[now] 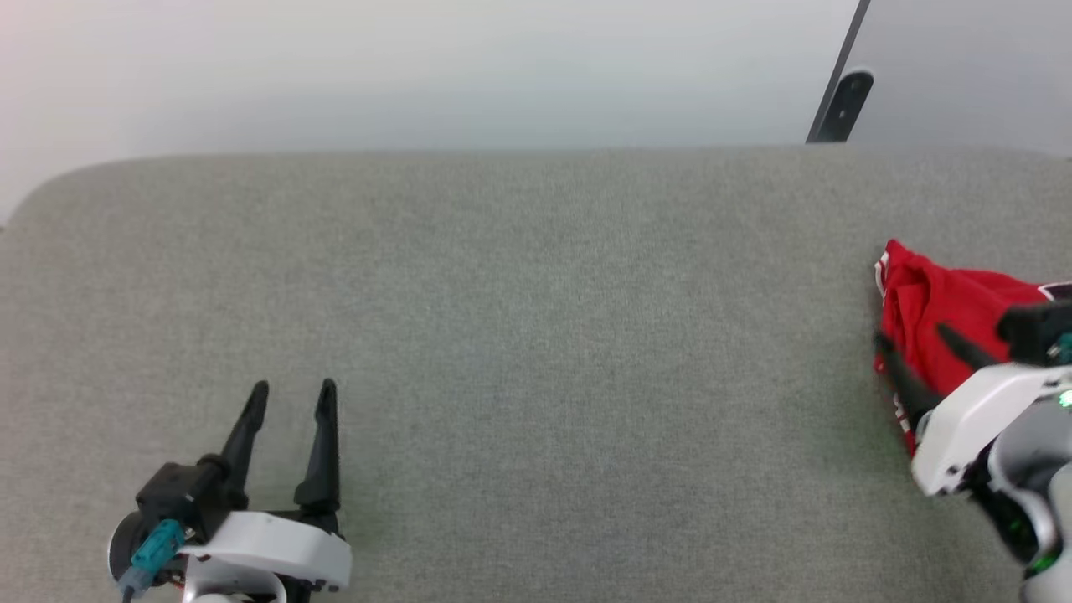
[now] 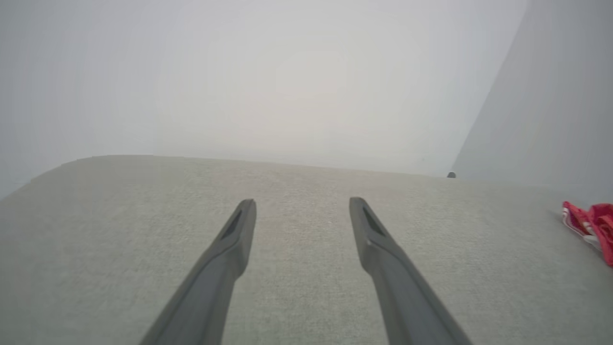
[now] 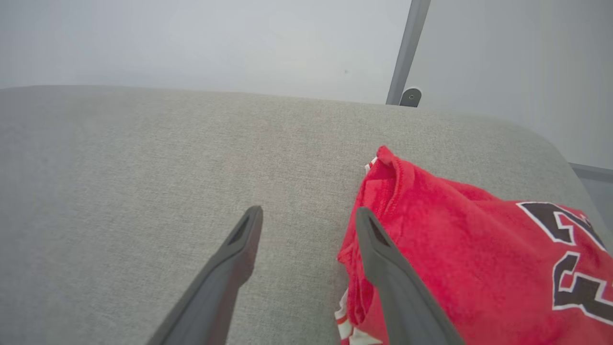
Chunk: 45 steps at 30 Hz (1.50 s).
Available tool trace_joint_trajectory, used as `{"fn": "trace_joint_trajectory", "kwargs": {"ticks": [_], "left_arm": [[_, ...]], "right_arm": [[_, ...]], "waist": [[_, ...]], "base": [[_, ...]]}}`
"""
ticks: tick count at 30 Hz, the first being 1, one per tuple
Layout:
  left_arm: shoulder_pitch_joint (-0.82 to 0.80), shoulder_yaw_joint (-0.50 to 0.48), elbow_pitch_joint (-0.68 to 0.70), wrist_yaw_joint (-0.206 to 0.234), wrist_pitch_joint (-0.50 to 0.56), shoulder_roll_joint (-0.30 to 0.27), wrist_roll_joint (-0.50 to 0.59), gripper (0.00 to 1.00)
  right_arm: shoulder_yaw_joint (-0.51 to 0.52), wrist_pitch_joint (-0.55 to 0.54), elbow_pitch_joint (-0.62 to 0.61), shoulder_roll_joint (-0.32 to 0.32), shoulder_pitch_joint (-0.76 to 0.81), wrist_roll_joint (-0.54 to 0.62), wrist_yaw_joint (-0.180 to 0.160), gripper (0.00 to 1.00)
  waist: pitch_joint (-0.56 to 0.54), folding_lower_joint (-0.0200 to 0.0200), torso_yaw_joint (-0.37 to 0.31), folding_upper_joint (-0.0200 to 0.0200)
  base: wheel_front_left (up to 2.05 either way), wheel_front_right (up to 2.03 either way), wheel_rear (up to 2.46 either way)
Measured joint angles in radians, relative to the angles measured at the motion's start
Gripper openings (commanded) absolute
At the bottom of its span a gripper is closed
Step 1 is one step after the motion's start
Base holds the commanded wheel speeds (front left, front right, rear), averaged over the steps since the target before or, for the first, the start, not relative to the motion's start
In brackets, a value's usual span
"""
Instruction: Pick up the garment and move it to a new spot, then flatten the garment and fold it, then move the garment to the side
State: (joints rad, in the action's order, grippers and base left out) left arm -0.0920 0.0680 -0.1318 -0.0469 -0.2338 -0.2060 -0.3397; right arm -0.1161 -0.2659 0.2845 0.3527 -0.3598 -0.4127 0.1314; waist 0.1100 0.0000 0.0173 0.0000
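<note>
Garment is lying bunched at the right end of the grey surface; my right gripper is hovering wide open over its edge, my left gripper is hanging open, well apart.

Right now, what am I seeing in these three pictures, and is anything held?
A two-armed robot. The wide picture comes from its head camera; the other two from wrist cameras looking along each arm's two dark fingers, its jaws. A bunched red jersey with black numbers lies at the right end of a grey fabric surface. The left jaws stand open over bare fabric. The right jaws stand open too, one finger over the jersey's edge; nothing is held.
</note>
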Motion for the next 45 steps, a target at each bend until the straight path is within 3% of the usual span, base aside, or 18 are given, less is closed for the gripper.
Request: {"fn": "trace_joint_trajectory", "kwargs": {"ticks": [15, 27, 45], "left_arm": [[0.086, -0.006, -0.042, 0.03, -0.012, -0.001, -0.001, 1.0], [0.238, -0.014, 0.05, 0.061, -0.021, 0.002, 0.004, 1.0], [0.364, -0.004, 0.183, 0.106, 0.022, -0.001, 0.007, 1.0]], "right_arm": [[0.113, 0.078, -0.175, -0.156, 0.229, 0.011, 0.0, 1.0], [0.146, 0.051, -0.314, -0.212, 0.416, 0.017, 0.0, 1.0], [0.175, 0.009, -0.421, -0.258, 0.543, 0.008, 0.0, 1.0]], "waist": [[-0.1, 0.0, 0.0, 0.0], [-0.137, 0.0, -0.017, 0.0], [-0.176, 0.0, -0.016, 0.0]], "base": [[0.0, 0.0, 0.0], [0.0, 0.0, 0.0], [0.0, 0.0, 0.0]]}}
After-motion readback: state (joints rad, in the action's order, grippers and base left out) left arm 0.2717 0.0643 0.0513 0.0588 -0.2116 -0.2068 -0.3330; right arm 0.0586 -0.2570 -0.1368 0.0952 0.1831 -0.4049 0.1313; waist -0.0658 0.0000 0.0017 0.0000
